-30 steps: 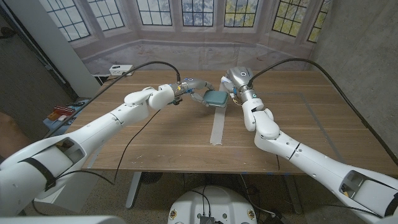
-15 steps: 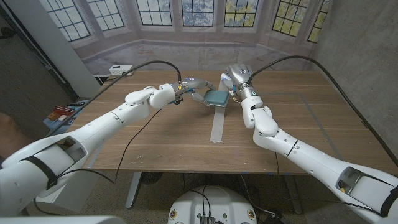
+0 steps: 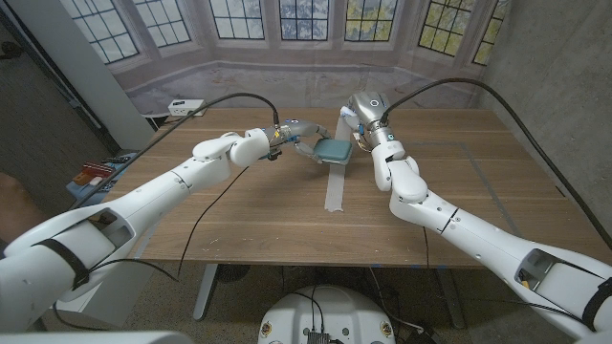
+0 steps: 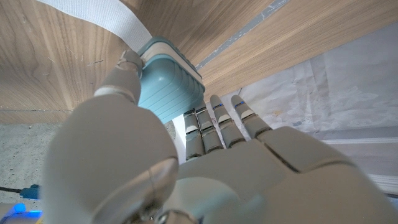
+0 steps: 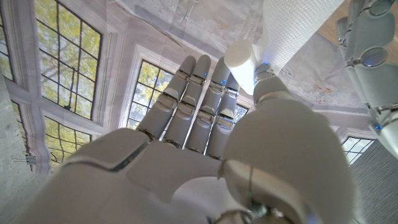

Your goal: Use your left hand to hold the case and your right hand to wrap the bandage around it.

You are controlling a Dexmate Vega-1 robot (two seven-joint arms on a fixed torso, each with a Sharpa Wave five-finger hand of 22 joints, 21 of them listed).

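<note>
The teal ribbed case (image 3: 333, 149) is held just above the table's far middle by my left hand (image 3: 298, 137), thumb on one side and fingers on the other. The left wrist view shows the case (image 4: 166, 83) pinched that way, with the white bandage (image 4: 106, 15) running off its top. My right hand (image 3: 361, 117) is raised just right of the case and pinches the bandage roll (image 5: 244, 61) between thumb and fingers. A strip of bandage (image 5: 292, 28) runs from the roll. The loose tail of the bandage (image 3: 334, 189) lies on the wood toward me.
A white power strip (image 3: 185, 106) sits at the table's far left corner. Black cables (image 3: 225, 99) arc from both arms over the back of the table. A grey taped outline (image 3: 492, 182) marks the right half of the wooden table (image 3: 258, 215).
My right hand has lifted and drawn back a little from the case, with its forearm swinging more upright. The left hand and case have stayed put.
</note>
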